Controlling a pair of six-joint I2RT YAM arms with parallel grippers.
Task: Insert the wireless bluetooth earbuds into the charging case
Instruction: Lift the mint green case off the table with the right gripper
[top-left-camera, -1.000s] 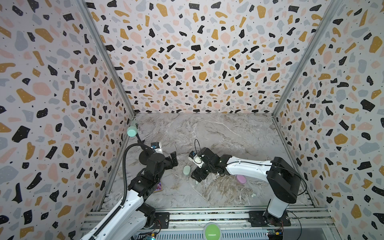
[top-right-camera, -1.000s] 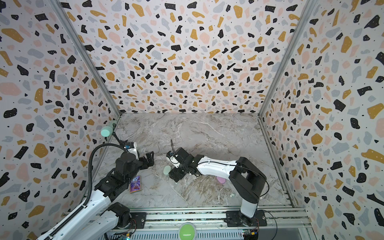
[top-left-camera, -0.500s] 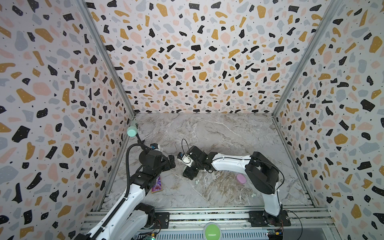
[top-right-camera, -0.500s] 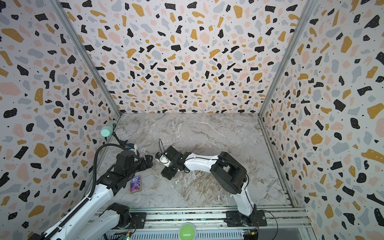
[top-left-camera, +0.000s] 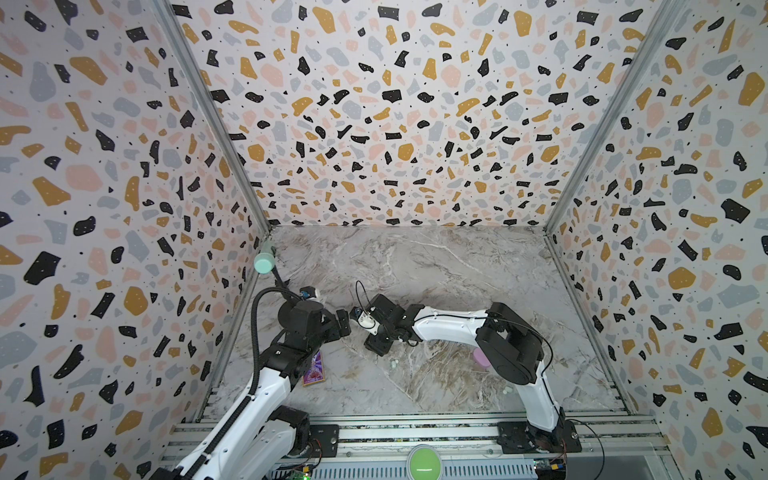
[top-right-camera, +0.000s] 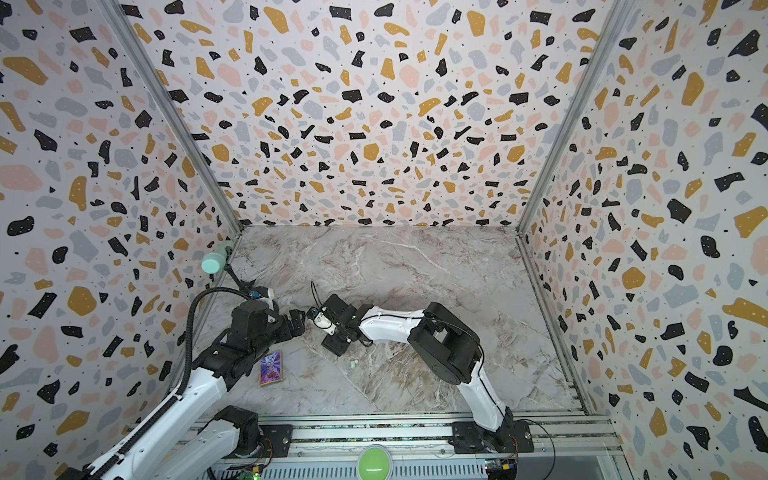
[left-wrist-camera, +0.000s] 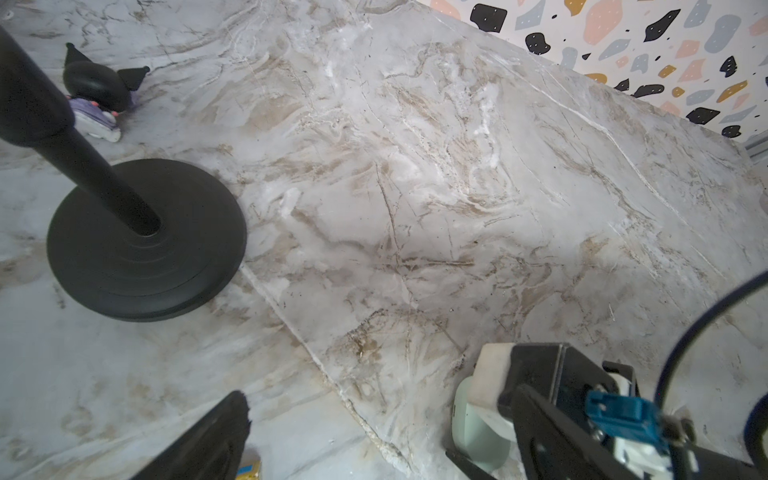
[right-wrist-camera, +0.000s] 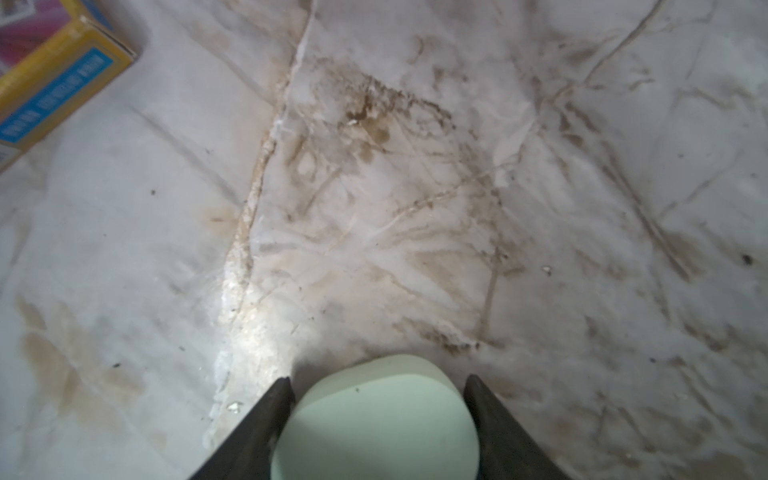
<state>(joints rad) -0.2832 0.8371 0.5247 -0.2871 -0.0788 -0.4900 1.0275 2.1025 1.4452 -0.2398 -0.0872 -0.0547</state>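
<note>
The right pincer (right-wrist-camera: 376, 379) is low over the worktop (right-wrist-camera: 415, 187), its two dark jaws lying against opposite flanks of the mint charging case (right-wrist-camera: 374, 424), so it grips the case across its width. The case shows only a smooth, unbroken top, so its lid looks shut. How its long axis runs I cannot tell, as much of it is cut off in the right wrist view.

Just beside it, on the wall side, the left pincer (top-left-camera: 341, 326) hovers with its jaws spread wide and nothing between them.

Two pale earbuds (top-left-camera: 394, 363) lie loose on the worktop near the right pincer, on the side toward the front rail. Another pale speck (top-left-camera: 508, 390) sits by the right arm's base, well apart. No lilac buds are visible.

The right pincer is nearer the pale pair but is busy with the case. The free left pincer would probably have to reach past the case to fetch them.

Further out are a pink case (top-left-camera: 480, 357) behind the right arm, a card box (top-left-camera: 313, 372), and a black stand base (left-wrist-camera: 145, 241).
</note>
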